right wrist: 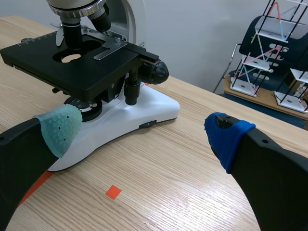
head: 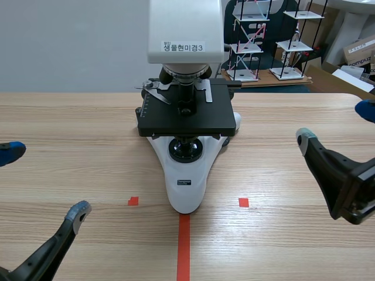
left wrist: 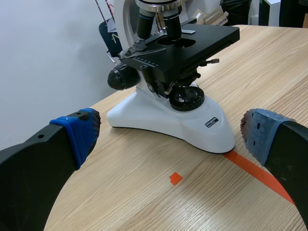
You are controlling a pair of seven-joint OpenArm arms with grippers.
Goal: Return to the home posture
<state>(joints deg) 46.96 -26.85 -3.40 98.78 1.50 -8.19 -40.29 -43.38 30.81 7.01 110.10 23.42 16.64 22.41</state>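
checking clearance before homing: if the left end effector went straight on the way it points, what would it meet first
Probably the microscope: its white base lies straight ahead of the open left end effector, though the depth between them is hard to judge.

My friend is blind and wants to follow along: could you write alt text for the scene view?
A white and black microscope stands in the middle of a wooden table, at the end of an orange-red tape line. The left claw and right claw hang open and empty on either side, touching nothing.
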